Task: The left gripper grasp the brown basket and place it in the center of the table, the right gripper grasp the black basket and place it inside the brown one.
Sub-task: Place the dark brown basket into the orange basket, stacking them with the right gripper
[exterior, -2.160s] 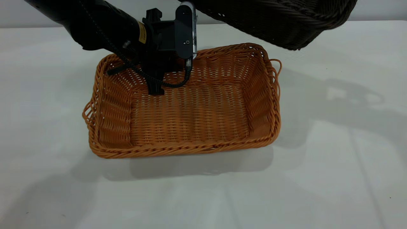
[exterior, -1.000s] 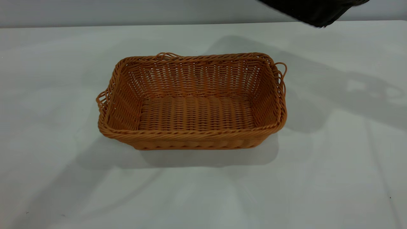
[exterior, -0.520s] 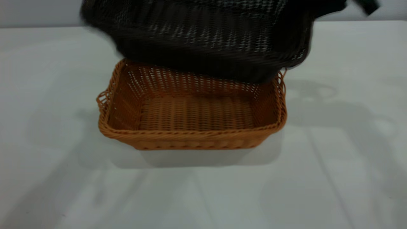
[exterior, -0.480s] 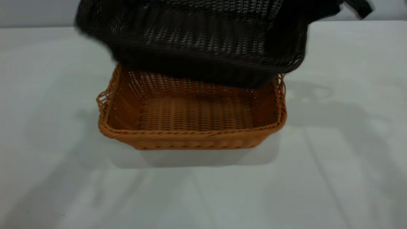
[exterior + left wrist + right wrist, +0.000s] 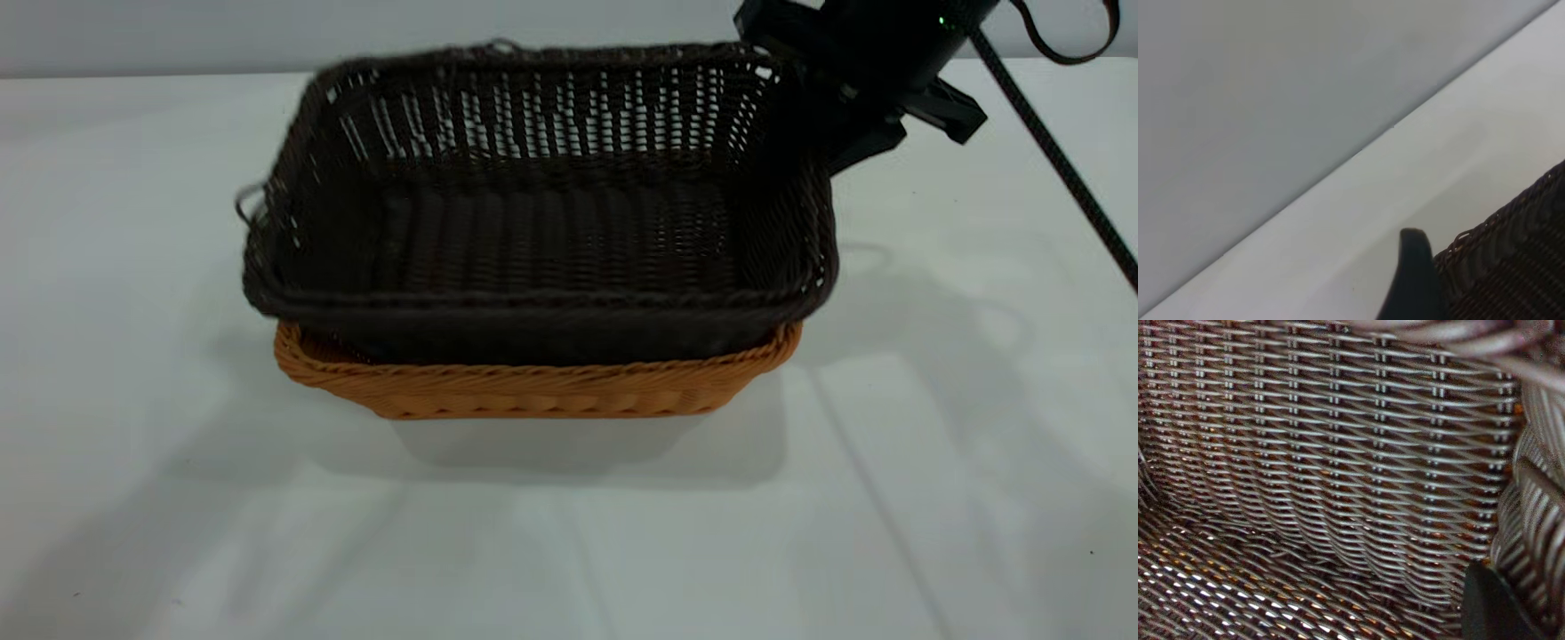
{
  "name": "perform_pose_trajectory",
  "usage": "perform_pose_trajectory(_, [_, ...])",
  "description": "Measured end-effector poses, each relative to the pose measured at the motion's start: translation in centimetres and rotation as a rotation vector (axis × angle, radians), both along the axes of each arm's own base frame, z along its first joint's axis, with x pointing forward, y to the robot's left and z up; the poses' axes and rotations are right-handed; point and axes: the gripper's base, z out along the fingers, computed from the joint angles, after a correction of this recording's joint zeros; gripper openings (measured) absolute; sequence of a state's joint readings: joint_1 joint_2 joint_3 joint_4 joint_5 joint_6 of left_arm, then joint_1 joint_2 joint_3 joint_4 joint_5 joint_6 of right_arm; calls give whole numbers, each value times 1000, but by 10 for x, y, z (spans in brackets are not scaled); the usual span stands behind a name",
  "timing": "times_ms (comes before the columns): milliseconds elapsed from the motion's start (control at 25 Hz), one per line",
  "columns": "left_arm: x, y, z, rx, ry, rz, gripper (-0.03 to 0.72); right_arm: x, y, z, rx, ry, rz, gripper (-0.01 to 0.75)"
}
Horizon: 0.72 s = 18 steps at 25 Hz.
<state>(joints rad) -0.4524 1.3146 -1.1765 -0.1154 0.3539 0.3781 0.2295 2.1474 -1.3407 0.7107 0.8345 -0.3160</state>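
At the far right corner of the black basket [image 5: 542, 231], my right gripper [image 5: 853, 107] gripped its rim. That basket sat partly nested in the brown basket [image 5: 533, 391] at mid-table, long axes both left-right, directly below; left gripper empty, whether open or closed unclear.

I read this as a bare robot test bench in a lab, not a home or shop. The wide, plain white-grey counter [image 5: 178, 498] fills nearly the whole frame, backed by a blank pale grey wall [image 5: 267, 31] along the top edge. At the upper right, a thick black robot arm trailing looped black cables [image 5: 1058, 160] confirms it.
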Motion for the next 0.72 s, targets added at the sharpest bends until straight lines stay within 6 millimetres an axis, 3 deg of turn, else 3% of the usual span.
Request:
perform_pose_trajectory(160, [0, 0, 1, -1, -3, 0, 494, 2, -1, -2, -18, -24, -4, 94])
perform_pose_trajectory(280, [0, 0, 1, -1, -3, 0, 494, 3, -2, -2, -23, -30, -3, 154])
perform_pose_trajectory(600, [-9, 3, -4, 42, 83, -12, 494, -4, 1, 3, 6, -27, 161, 546])
perform_pose_trajectory(720, [-16, 6, -5, 73, 139, -22, 494, -2, 2, 18, 9, -38, 223, 617])
